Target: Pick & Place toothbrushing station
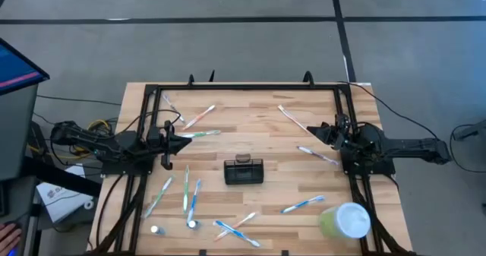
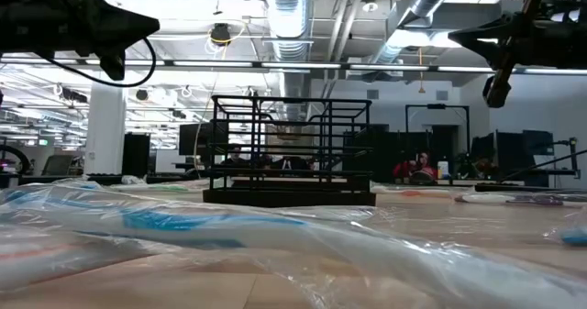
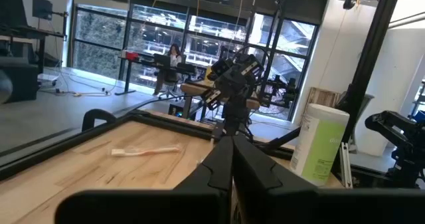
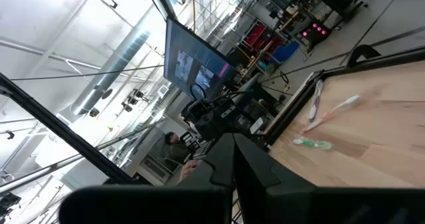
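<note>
Station (image 1: 244, 171): small black box-shaped holder, standing upright near the middle of the desk (image 1: 250, 127), touching neither arm. In the low view it shows as a dark wire-sided frame (image 2: 292, 153) on a flat base, centred in the picture.

Left tool (image 1: 186, 141): held above the desk on the left side, pointing toward the centre, well apart from the station. Fingers (image 3: 219, 164) pressed together to a point, holding nothing.

Right tool (image 1: 314, 132): held above the desk on the right side, pointing toward the centre, well apart from the station. Fingers (image 4: 226, 161) likewise pressed together, holding nothing.

Toothbrushes, loose on the desk:
- three (image 1: 199, 117) near the back left, by the left tool;
- two (image 1: 291, 118) near the back right, just beside the right tool;
- three (image 1: 186, 189) in front of the left tool, left of the station;
- crossed pair (image 1: 235, 227) at the front edge, in front of the station;
- one blue (image 1: 302, 204) at the front right, near the cup.

Cup (image 1: 344, 220): pale green with white lid, front right corner of the desk, well apart from the station.

Small round cap-like items (image 1: 157, 229), two, at the front left; cannot tell what they are.

Clear plastic wrap (image 2: 275, 236): fills the low view's foreground.
</note>
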`<action>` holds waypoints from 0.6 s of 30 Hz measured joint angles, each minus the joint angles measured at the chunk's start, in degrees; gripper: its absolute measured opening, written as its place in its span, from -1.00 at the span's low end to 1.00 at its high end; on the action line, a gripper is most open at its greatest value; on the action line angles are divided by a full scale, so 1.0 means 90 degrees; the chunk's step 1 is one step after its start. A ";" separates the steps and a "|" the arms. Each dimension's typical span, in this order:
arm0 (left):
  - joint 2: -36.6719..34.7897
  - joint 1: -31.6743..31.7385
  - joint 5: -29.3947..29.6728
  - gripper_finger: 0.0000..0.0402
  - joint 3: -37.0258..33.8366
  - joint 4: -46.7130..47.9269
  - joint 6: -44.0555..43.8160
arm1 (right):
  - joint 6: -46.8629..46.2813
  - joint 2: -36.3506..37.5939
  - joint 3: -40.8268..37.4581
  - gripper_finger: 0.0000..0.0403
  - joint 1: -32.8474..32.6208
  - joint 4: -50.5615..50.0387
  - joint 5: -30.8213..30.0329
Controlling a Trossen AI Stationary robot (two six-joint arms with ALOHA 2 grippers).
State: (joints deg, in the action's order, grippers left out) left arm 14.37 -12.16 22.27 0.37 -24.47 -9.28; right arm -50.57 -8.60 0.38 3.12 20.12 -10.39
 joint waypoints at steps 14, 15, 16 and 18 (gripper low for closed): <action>-0.0002 0.0002 0.0145 -0.99 -0.0001 -0.0841 -0.1460 | -0.0005 0.0000 0.0000 -1.00 0.0058 0.0183 -0.0557; -0.0002 0.0002 0.0147 -0.99 -0.0001 -0.0974 -0.1759 | -0.0005 0.0000 0.0000 -1.00 0.0058 0.0193 -0.0637; -0.0002 0.0002 0.0183 -0.99 -0.0001 -0.1105 -0.1996 | -0.0005 -0.0001 0.0000 -1.00 0.0059 0.0184 -0.0713; 0.0014 0.0002 0.0404 -0.99 0.0000 -0.1319 -0.2353 | -0.0005 0.0000 0.0000 -1.00 0.0058 0.0202 -0.0733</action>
State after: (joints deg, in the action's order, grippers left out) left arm 14.49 -12.14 25.91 0.37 -36.34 -30.45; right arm -50.61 -8.60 0.38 3.64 21.94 -16.99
